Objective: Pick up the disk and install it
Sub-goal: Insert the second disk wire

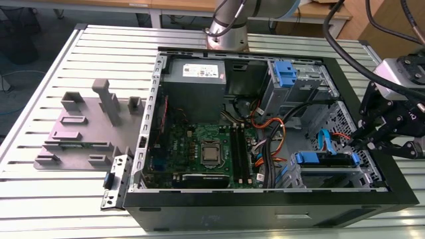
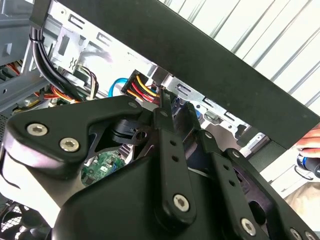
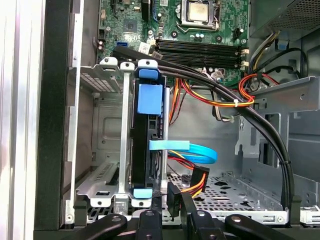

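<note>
One disk [image 1: 324, 159] is the whole business here. In the exterior view it sits inside the open computer case [image 1: 265, 215], in the drive cage at the corner toward the exterior view's right, with its blue side rail facing up. The case lies on the slatted table [image 1: 93, 199]. The gripper [image 1: 369, 140] hangs just beside the case wall near that cage, apart from the disk.

In the second wrist view the gripper [image 2: 175, 105] has its two black fingers [image 2: 163, 130] drawn close together. Nothing is caught between them that I can make out, and past them lie the case's black rim and a bundle of yellow and red wires [image 2: 140, 89].

In the first wrist view the disk [image 3: 141, 145] stands edge-on between the metal uprights of the cage [image 3: 124, 140]. A blue plastic tab sits at each end, and a flat blue cable [image 3: 200, 150] runs out just beside it. The gripper [image 3: 180, 201] is slightly open and empty, near the cage's open side but not touching the disk.

As for handling, I judge the disk dense for its size and fully stiff. Its bare metal faces are likely slick, and it won't forgive knocks or a drop (its connector edge least of all). The blue rails along its long sides look like the sound place to take hold, squarely across the width, so it cannot twist in the grip.
</note>
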`<control>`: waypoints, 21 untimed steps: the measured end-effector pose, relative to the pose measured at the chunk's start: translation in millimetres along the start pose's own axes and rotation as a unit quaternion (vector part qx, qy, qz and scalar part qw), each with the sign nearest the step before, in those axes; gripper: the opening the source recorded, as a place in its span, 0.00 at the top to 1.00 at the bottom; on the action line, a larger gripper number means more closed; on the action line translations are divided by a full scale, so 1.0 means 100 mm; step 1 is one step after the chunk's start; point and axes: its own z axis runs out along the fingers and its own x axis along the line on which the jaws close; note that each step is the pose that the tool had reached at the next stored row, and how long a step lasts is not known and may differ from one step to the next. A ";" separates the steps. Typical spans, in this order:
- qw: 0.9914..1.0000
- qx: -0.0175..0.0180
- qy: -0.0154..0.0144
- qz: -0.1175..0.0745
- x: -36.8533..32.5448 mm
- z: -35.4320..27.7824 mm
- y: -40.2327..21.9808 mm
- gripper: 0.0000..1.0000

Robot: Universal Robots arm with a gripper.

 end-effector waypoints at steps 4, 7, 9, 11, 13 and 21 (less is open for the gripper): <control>1.000 0.000 0.000 0.000 0.000 0.001 0.000 0.71; 1.000 0.000 0.000 0.000 0.000 0.001 0.000 0.79; 1.000 0.000 0.000 0.000 0.000 0.001 0.000 0.84; 1.000 0.000 0.000 0.000 0.000 0.002 0.000 0.84; 1.000 0.000 0.000 0.000 0.000 0.002 0.000 0.84; 1.000 0.004 0.000 0.000 0.000 0.005 0.095 0.84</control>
